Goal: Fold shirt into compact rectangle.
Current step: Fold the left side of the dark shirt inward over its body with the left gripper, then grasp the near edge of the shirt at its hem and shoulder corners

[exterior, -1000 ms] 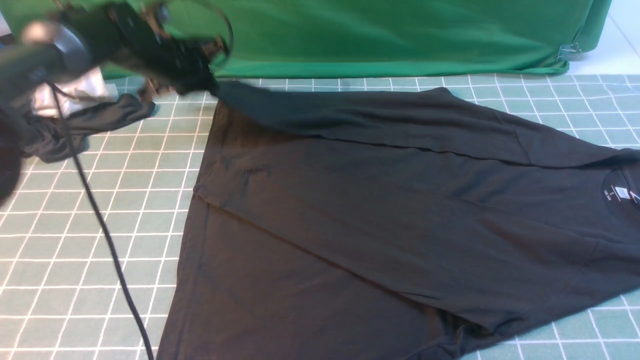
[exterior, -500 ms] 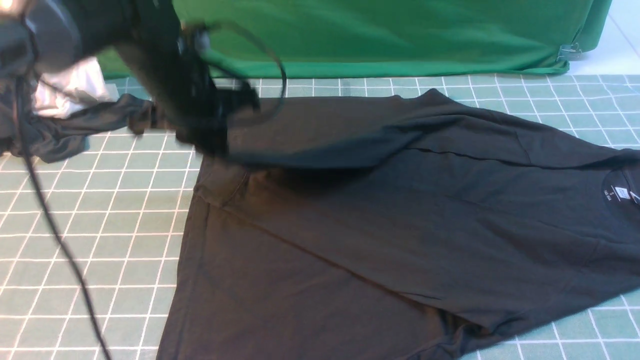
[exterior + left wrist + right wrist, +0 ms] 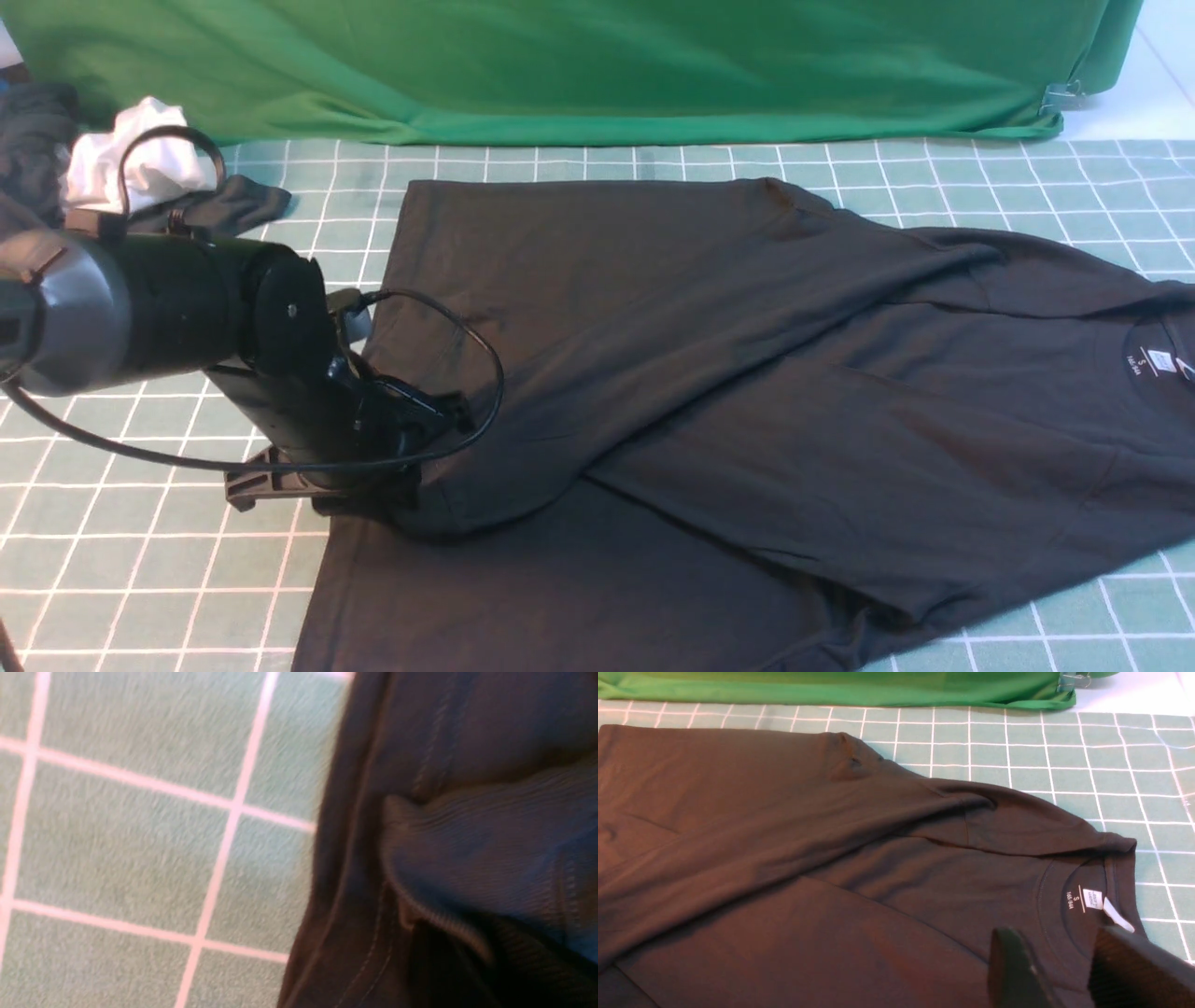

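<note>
Left gripper (image 3: 383, 499) at cuff (image 3: 467, 858) of shirt (image 3: 747, 373) (grip unclear); right gripper (image 3: 1059, 970) spread above collar (image 3: 1040, 896).

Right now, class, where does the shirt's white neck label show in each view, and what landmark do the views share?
Front view: neck label at the far right edge, mid-height, on the shirt.
Left wrist view: not in it.
Right wrist view: neck label at the lower right.
Shared landmark: the green mat with white grid lines, in all three.

A green cloth (image 3: 597, 65) hangs at the far side. A white cloth (image 3: 154, 170) lies far left on the mat (image 3: 140, 560).
</note>
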Robot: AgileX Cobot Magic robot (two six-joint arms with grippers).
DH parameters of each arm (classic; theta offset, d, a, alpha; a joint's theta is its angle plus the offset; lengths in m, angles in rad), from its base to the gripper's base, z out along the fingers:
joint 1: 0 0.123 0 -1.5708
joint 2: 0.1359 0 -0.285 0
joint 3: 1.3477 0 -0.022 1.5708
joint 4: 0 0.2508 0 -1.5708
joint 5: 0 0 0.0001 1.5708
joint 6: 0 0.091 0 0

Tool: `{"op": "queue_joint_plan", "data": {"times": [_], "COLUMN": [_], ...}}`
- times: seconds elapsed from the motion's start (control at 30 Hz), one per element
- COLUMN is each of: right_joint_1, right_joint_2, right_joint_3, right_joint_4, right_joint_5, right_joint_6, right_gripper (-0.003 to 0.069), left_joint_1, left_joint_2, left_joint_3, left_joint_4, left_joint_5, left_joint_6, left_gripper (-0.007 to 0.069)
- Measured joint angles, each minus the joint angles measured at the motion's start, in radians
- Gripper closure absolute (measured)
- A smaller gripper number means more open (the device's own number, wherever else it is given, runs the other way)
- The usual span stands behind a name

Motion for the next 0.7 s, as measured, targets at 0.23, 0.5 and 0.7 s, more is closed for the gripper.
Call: {"op": "queue_joint_plan", "data": {"times": [0.23,0.5,0.7], "right_joint_1": [0.000,0.000,0.000], "right_joint_2": [0.000,0.001,0.001], "right_joint_3": [0.000,0.000,0.000], "right_joint_4": [0.014,0.014,0.014], "right_joint_5": [0.000,0.001,0.001], "right_joint_6": [-0.001,-0.002,-0.002], "right_gripper": [0.0421,0.0421,0.0421], "left_joint_1": [0.000,0.000,-0.063], "left_joint_2": [-0.083,-0.240,-0.244], "left_joint_3": [-0.028,-0.034,0.158], "left_joint_4": [0.011,0.051,0.033], "left_joint_5": [0.126,0.344,0.350], "left_joint_6": [0.011,0.073,0.081], "left_gripper": [0.0174,0.0044,0.0099]}}
